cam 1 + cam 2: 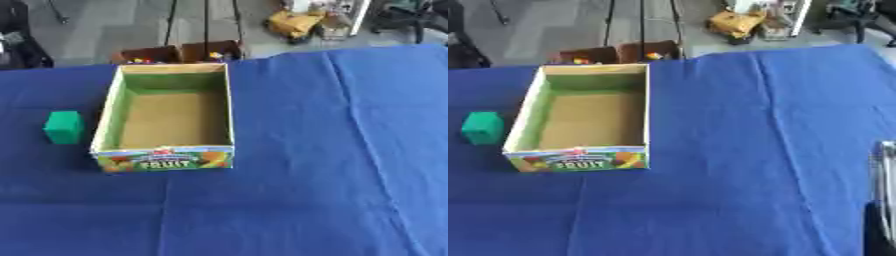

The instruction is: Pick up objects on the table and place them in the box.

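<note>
An open cardboard box [229,107] with green inner walls and a "FRUIT" label on its front stands on the blue cloth, left of centre. I see only its bare brown floor inside. A small green cube [64,127] sits on the cloth just left of the box, a little apart from its wall. At the right edge of the right eye view a silver and black part of my right hand [883,200] or arm shows low down, far from the box. My left hand shows in neither view.
The blue tablecloth [332,175] covers the whole table and has long creases. Beyond the far edge, brown boxes [179,52] stand on the floor, with a yellow object [293,22] farther back.
</note>
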{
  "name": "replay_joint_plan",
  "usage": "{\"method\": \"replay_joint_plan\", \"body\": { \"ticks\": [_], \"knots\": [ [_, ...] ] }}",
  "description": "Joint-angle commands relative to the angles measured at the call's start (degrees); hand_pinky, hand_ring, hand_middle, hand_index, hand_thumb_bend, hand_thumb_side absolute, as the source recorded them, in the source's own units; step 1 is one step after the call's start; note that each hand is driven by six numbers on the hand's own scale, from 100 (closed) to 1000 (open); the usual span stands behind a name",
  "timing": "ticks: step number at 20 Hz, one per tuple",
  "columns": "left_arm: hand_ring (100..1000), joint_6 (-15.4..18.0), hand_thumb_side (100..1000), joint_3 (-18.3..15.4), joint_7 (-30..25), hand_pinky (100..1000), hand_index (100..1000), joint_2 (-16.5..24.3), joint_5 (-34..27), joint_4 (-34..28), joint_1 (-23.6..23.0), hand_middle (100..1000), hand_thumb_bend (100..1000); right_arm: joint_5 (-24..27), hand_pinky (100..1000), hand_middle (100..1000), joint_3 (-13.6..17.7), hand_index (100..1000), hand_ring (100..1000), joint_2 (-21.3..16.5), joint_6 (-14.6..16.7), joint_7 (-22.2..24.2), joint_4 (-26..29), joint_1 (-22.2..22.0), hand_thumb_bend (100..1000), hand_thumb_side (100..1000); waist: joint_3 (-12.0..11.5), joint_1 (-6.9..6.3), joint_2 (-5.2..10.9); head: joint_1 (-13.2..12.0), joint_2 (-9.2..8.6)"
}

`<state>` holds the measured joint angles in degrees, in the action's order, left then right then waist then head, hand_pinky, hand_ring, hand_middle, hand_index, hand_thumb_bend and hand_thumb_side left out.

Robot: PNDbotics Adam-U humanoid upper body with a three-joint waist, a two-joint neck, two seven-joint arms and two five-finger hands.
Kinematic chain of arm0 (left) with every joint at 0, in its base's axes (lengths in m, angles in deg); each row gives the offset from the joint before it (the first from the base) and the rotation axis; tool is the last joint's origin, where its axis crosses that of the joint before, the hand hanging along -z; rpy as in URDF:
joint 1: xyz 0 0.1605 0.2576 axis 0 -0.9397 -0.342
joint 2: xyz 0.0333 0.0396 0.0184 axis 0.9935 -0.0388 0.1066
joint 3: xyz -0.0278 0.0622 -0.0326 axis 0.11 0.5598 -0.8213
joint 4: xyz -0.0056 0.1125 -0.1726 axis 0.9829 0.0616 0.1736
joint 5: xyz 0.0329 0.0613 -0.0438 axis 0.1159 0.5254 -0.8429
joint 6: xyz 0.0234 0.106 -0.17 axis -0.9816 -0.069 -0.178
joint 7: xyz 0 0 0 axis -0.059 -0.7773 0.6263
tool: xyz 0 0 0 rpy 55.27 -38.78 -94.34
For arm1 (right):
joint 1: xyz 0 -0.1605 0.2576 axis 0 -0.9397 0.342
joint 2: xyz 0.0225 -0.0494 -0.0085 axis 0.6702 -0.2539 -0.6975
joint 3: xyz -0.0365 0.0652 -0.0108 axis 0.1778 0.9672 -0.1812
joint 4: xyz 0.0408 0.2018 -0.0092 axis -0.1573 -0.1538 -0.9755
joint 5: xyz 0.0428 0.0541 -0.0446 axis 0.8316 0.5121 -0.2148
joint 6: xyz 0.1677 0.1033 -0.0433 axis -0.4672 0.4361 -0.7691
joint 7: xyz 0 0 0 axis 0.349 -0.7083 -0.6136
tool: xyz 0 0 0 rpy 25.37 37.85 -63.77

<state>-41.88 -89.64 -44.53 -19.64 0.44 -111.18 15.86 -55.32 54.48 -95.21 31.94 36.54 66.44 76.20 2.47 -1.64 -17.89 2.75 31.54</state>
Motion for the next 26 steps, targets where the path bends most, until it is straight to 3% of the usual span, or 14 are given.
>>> {"method": "replay_joint_plan", "body": {
  "ticks": [1, 6, 9, 13, 16, 19, 22, 26],
  "knots": [
    [801, 0.2, 987, -0.6, 0.2, 733, 1000, 2.0, 0.5, -1.1, 0.4, 856, 100, 0.4, 704, 565, 0.3, 758, 750, -1.4, 0.0, 0.2, 1.2, 0.6, 100, 794, -0.1, 0.0, 1.1, -0.3, -0.27],
    [813, 0.0, 947, -1.4, 1.2, 744, 1000, 7.3, 3.8, -1.1, 0.9, 864, 100, 0.5, 704, 566, 0.2, 758, 750, -1.3, -0.1, 0.4, 1.2, 0.3, 100, 790, 0.0, -0.37, 1.66, -1.8, 0.33],
    [821, -1.4, 911, -2.0, 2.1, 752, 1000, 14.8, 7.2, -1.1, 1.6, 871, 100, 0.5, 704, 566, -0.1, 758, 750, -1.5, -0.2, 0.6, 1.2, 0.0, 100, 790, 0.2, -0.81, 2.34, -2.3, 0.46],
    [825, -7.0, 884, -1.3, 0.5, 751, 1000, 25.5, 10.6, -0.4, 0.8, 873, 100, 0.7, 704, 566, -0.4, 758, 751, -1.8, -0.3, 1.0, 1.2, -0.4, 100, 789, 0.6, -1.53, 2.93, -2.5, 0.71],
    [844, -9.2, 833, -0.4, -4.6, 776, 1000, 32.1, 13.3, 2.6, 1.1, 885, 100, 0.8, 704, 565, -0.6, 758, 750, -2.0, -0.3, 1.3, 1.2, -0.4, 100, 799, 1.0, -1.78, 3.06, -2.5, 0.86],
    [870, -8.8, 841, 0.8, -11.5, 814, 1000, 37.2, 17.6, 6.8, 2.6, 905, 100, 1.0, 704, 565, -0.9, 758, 750, -2.2, -0.2, 1.6, 1.2, -0.3, 100, 808, 1.4, -1.87, 3.09, -2.7, 0.77],
    [896, -7.1, 869, 1.5, -18.2, 848, 1000, 40.4, 22.2, 11.4, 4.4, 928, 100, 1.1, 704, 564, -1.1, 758, 750, -2.4, -0.1, 1.9, 1.2, -0.3, 100, 815, 1.8, -2.01, 3.07, -3.0, 0.59],
    [919, -5.3, 930, 2.6, -26.4, 877, 1000, 43.3, 24.9, 16.7, 6.4, 947, 177, 1.4, 704, 563, -1.3, 758, 750, -2.6, 0.0, 2.3, 1.2, -0.2, 100, 821, 2.2, -2.17, 2.96, -3.3, 0.28]
  ]
}}
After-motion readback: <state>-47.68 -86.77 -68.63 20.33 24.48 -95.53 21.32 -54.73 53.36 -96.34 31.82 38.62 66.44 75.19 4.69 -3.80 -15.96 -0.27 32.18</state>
